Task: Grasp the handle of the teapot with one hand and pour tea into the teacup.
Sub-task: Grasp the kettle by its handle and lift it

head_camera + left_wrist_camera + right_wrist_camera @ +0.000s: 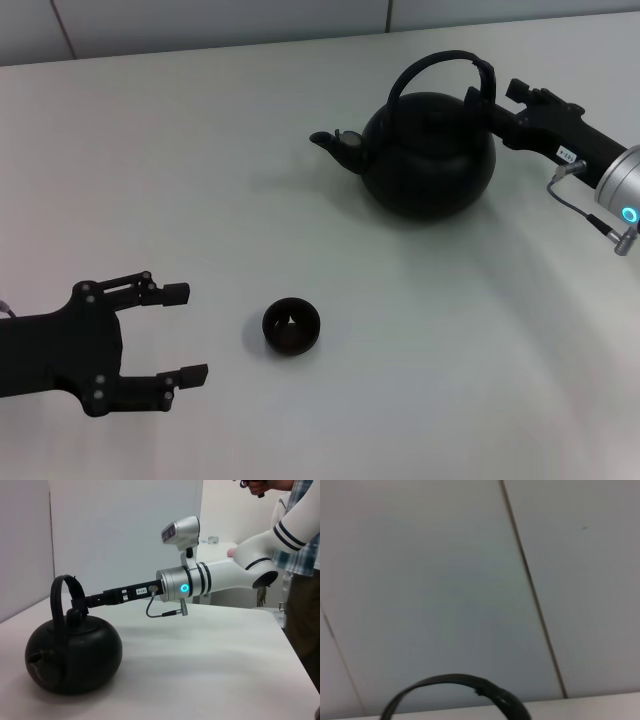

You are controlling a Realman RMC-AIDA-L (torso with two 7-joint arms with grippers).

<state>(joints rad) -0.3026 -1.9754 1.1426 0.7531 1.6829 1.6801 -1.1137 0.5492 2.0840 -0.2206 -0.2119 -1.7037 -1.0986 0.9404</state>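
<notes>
Head view first: I see the teapot (pixel 428 155) sitting upright on the far right part of the white table (pixel 200 180), spout aimed toward the robot's left. My right gripper (pixel 483 98) reaches in from the right and meets the handle (pixel 432 65) on its right side; whether its fingers are clamped there I cannot tell. The teacup (pixel 291 327) stands nearer, well apart from the pot. My left gripper (pixel 180 335) rests low at left, fingers spread wide, beside the cup without touching
</notes>
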